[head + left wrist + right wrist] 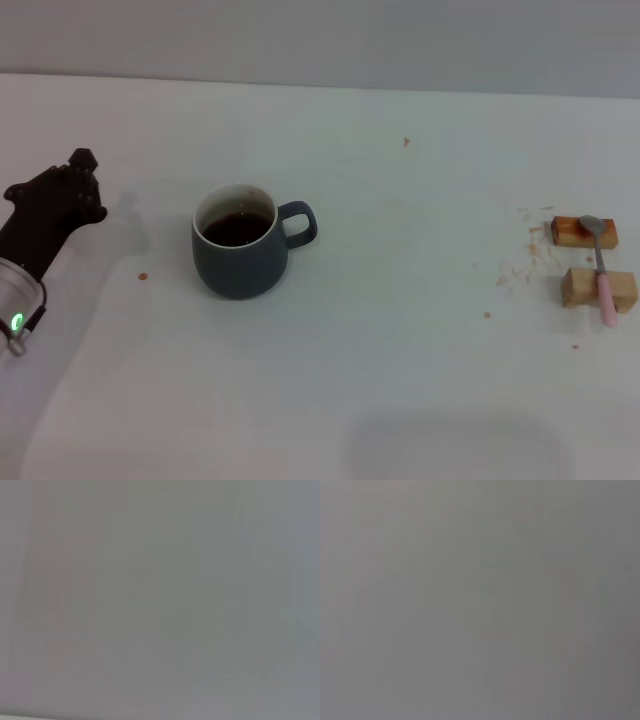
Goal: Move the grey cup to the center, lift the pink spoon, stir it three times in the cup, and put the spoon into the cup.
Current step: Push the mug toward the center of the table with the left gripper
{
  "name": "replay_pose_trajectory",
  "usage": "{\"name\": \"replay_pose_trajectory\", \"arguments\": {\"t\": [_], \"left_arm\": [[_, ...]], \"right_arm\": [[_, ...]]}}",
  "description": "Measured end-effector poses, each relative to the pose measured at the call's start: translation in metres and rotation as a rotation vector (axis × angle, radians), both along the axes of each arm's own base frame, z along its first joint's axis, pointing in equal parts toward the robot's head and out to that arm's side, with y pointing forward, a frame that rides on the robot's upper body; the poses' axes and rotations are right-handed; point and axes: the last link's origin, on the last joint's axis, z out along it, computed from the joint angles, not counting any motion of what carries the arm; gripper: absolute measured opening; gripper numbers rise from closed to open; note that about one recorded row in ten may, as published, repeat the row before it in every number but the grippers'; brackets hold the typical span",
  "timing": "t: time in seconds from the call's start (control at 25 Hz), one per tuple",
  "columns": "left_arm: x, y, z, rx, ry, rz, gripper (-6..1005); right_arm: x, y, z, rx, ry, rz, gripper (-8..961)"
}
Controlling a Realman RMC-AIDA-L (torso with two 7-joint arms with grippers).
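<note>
Head view shows the grey cup (240,254) on the table (400,330), left of centre, handle toward 3 o'clock. The left gripper (62,195) is seen at 9 o'clock of it, well apart; whether its fingers are parted cannot be told. The pink spoon (603,270) is laid across two wooden blocks (592,260) far at 3 o'clock. The cup should be gripped by its body and slid level, lest liquid be spilled.

Even, soft overhead light — head view a bit hazy.
Faint shadows only: one by the grey cup (240,255), a wide dim patch at the table's (400,330) near edge. Both wrist views — blank grey blur, nothing in focus.
</note>
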Motion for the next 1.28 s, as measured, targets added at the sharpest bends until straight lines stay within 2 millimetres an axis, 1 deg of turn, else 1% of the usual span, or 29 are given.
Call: {"name": "replay_pose_trajectory", "arguments": {"t": [0.24,0.64,0.92,1.28], "left_arm": [[0.006,0.004,-0.006,-0.031,0.04,-0.026,-3],[0.01,0.01,-0.021,-0.103,0.122,-0.031,-3],[0.016,0.01,-0.031,-0.154,0.178,-0.07,-2],[0.022,0.007,-0.04,-0.201,0.203,-0.111,-2]], "right_arm": [[-0.002,0.001,0.0,0.002,0.003,0.014,670],[-0.003,0.005,-0.002,-0.005,0.009,0.019,669],[-0.005,0.008,-0.003,-0.006,0.012,0.023,669],[-0.004,0.01,-0.005,-0.01,0.018,0.019,669]]}}
